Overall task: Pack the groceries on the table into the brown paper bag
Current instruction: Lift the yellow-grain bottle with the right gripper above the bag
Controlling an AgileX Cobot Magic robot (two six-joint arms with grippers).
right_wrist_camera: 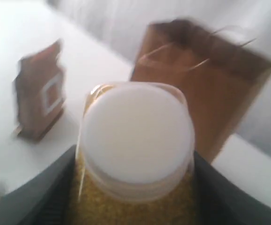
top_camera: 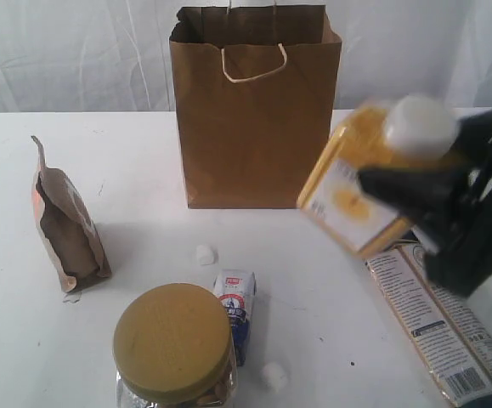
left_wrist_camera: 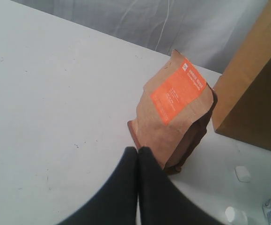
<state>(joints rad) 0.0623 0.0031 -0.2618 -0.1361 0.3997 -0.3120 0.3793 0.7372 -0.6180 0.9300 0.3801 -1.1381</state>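
Observation:
The brown paper bag (top_camera: 254, 110) stands upright at the back of the table (top_camera: 127, 153). My right gripper (top_camera: 415, 170) is shut on the white-capped yellow-grain jar (top_camera: 360, 183), which hangs tilted in the air just right of the bag. In the right wrist view the jar (right_wrist_camera: 137, 136) fills the space between the dark fingers (right_wrist_camera: 41, 197) of that gripper (right_wrist_camera: 135, 187), with the bag (right_wrist_camera: 210, 89) behind. My left gripper (left_wrist_camera: 138, 150) is shut and empty, its tips high above the table. It does not show in the exterior view.
On the table lie the brown pouch (top_camera: 67, 225) at left, a gold-lidded jar (top_camera: 173, 344) at the front, a blue-white carton (top_camera: 235, 310), two marshmallows (top_camera: 206, 254) (top_camera: 274, 375), and a long noodle pack (top_camera: 441, 323) under the right arm.

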